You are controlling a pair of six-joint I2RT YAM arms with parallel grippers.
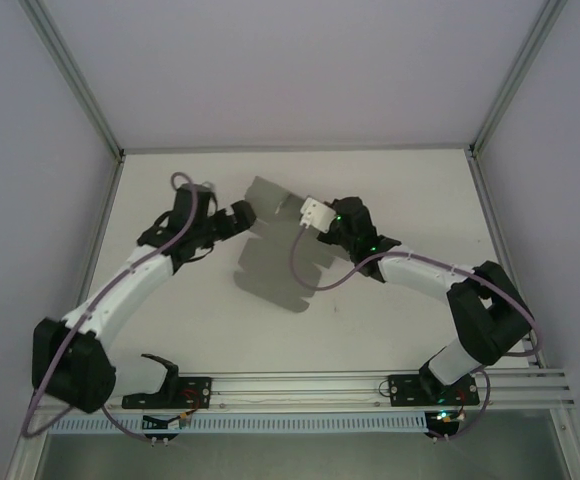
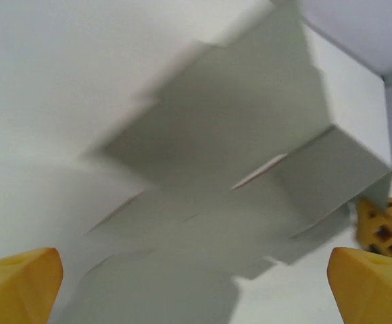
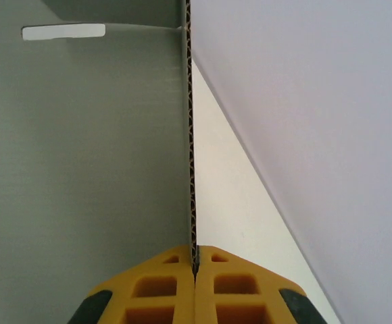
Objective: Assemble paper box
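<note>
The paper box (image 1: 275, 250) is a flat die-cut sheet of grey cardboard with stepped flaps. It lies near the middle of the white tabletop (image 1: 400, 180), between the two arms. It is not fully flat: the left wrist view shows the paper box (image 2: 236, 135) bent along creases, with a narrow slot near one fold and the panel at its right end raised off the surface, a shadow beneath it.

The right end effector (image 1: 308, 222) grips that raised end. From its own wrist camera, the right end effector (image 3: 194, 270) has its yellow fingers pressed together on the thin corrugated edge of the sheet (image 3: 81, 148), which runs straight up the view with a slot near the top left. One of those yellow fingers (image 2: 385, 226) also shows at the sheet's right corner in the left wrist view.

The left end effector (image 1: 242, 216) sits at the sheet's upper left edge. Its fingers (image 2: 17, 287) are spread wide apart, holding nothing, with the sheet just ahead of them.
</note>
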